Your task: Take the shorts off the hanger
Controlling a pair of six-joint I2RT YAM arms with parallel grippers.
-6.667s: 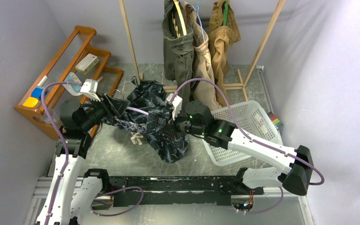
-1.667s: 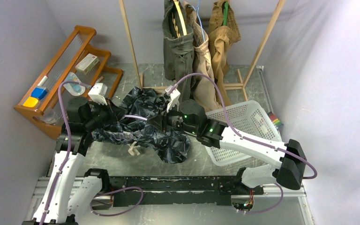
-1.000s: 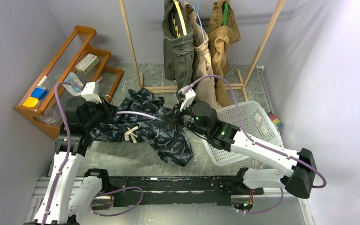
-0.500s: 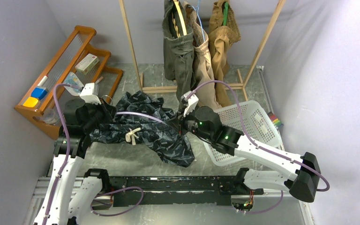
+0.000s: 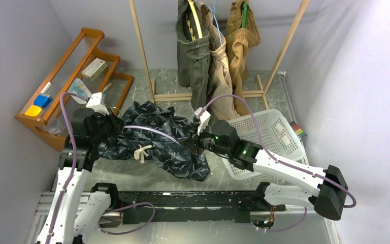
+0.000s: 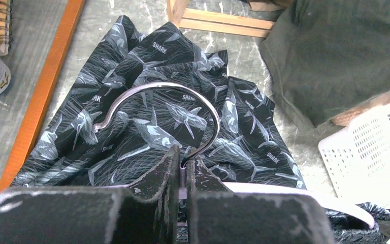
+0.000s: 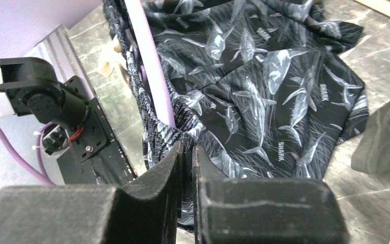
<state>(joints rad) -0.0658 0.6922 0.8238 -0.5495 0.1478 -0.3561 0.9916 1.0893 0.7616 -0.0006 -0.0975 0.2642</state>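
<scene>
**Top view, stripping stage.** My left gripper [image 5: 114, 124] is pinched fully closed on the neck of the lilac hanger [image 5: 152, 131], just under its metal hook [image 6: 158, 85]. My right gripper [image 5: 194, 145] is nipped tight on the gathered waistband [image 7: 183, 127] of the navy shark-print shorts [image 5: 177, 158]. The shorts drape low between the two arms, threaded on the hanger. The hanger's long axis runs from 10 o'clock at the left gripper to 4 o'clock at the right. The waistband sits at the 4 o'clock end, nearest the right arm. I judge the cloth must slide off that way while the left arm anchors. Three more pairs hang on the rack [image 5: 141, 46] at 12 o'clock.
</scene>
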